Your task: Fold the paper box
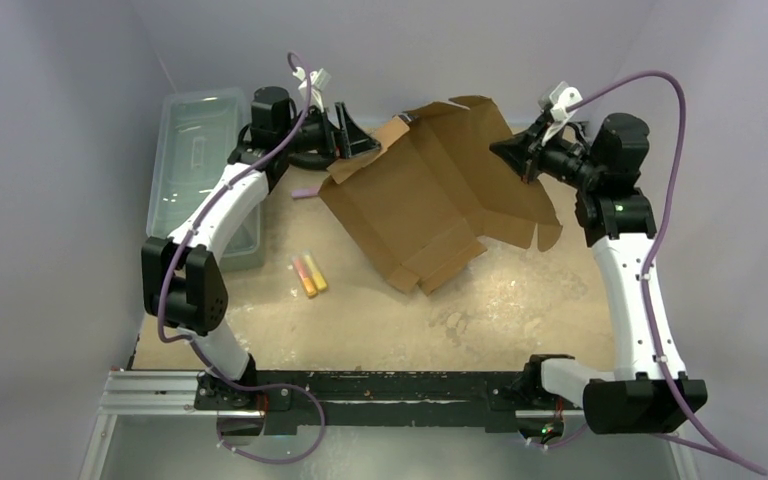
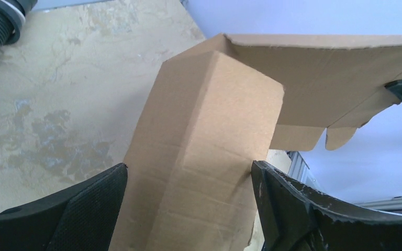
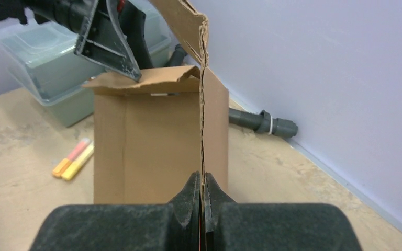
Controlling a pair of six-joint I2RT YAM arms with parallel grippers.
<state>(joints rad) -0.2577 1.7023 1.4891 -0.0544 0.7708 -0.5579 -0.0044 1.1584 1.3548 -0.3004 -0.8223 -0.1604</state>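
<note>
Right tool point(image 3: 203, 183) is pinching one wall of the paper box point(image 1: 430, 190), which stands half up near the clear bin point(image 1: 195, 160), so the left tool point(image 2: 188, 167), spread wide around a flap point(image 2: 209, 130), should push it in slowly.

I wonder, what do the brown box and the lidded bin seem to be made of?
The paper box: corrugated cardboard, matte brown; its raw cut edge looks layered and wavy. The bin: probably plastic, translucent greenish-grey, with a moulded lid.
</note>
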